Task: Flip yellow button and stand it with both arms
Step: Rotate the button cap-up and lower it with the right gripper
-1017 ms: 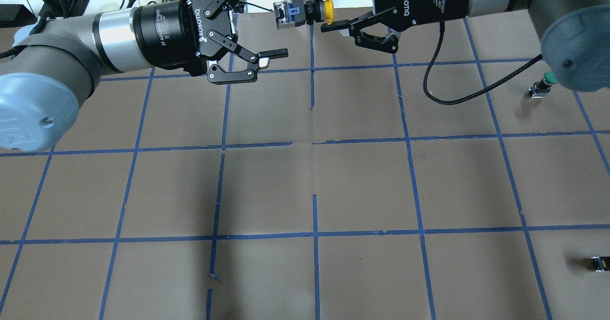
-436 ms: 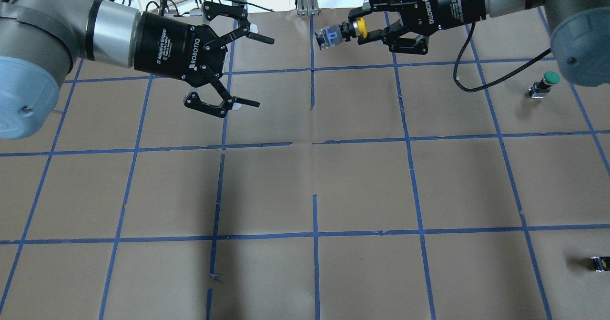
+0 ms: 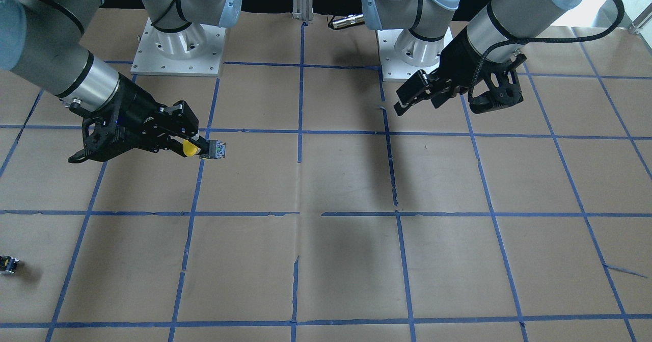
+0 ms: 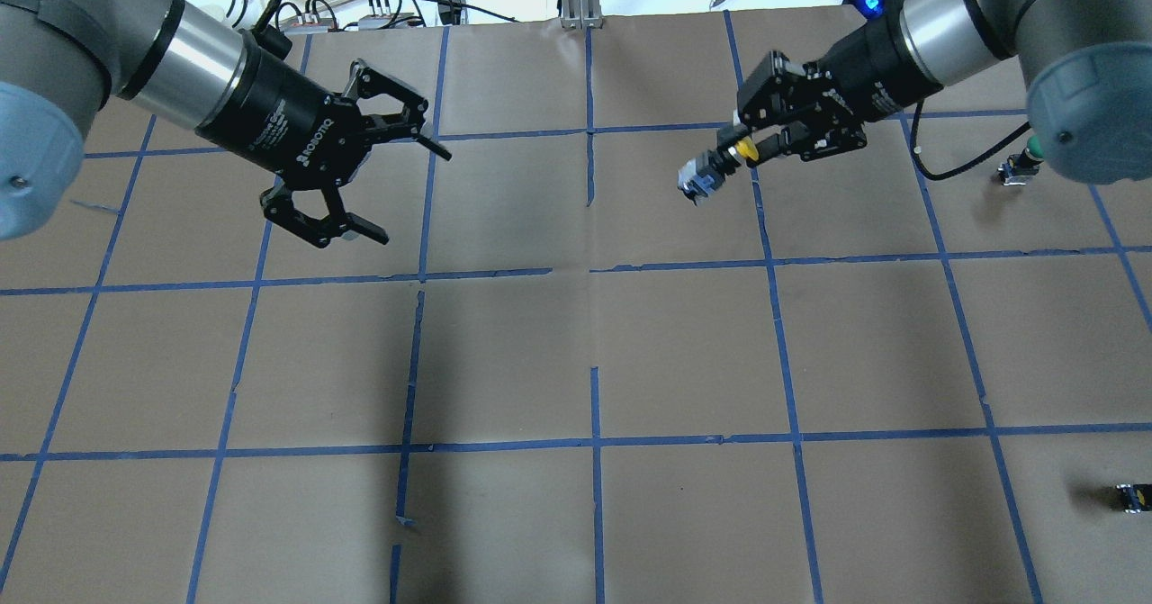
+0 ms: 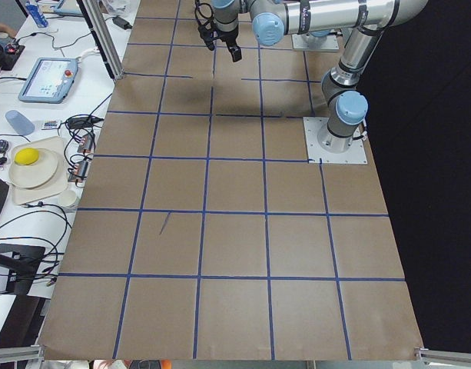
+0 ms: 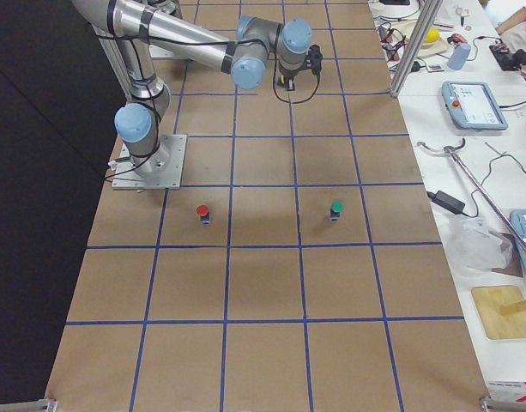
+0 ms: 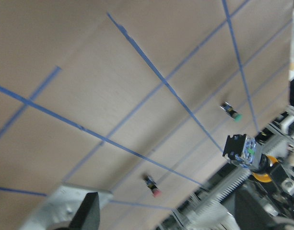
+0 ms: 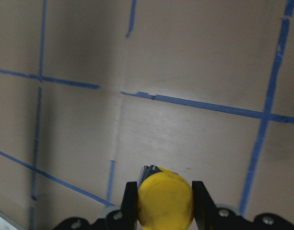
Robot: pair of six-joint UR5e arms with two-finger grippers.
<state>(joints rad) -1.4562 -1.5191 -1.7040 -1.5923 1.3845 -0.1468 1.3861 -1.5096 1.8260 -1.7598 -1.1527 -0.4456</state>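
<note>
The yellow button (image 4: 742,149) is held by its cap end in my right gripper (image 4: 751,147), which is shut on it above the table. Its blocky base (image 4: 697,179) points away from the gripper, down and toward the table's middle. In the front view the button (image 3: 191,148) sticks out to the right of the right gripper (image 3: 186,147). The right wrist view shows the yellow cap (image 8: 165,201) between the two fingers (image 8: 199,201). My left gripper (image 4: 414,197) is open and empty, well apart from the button. The left wrist view shows the button (image 7: 261,171) from afar.
A green-capped button (image 6: 336,209) and a red-capped button (image 6: 202,212) stand on the brown paper on the robot's right side. The red-capped button's base shows at the right edge of the top view. Cables and a plate lie beyond the table's far edge (image 4: 576,21).
My right gripper has carried the yellow button right and toward the robot, tilting its base downward. My open left gripper has moved left and toward the robot, so the two grippers are farther apart.
</note>
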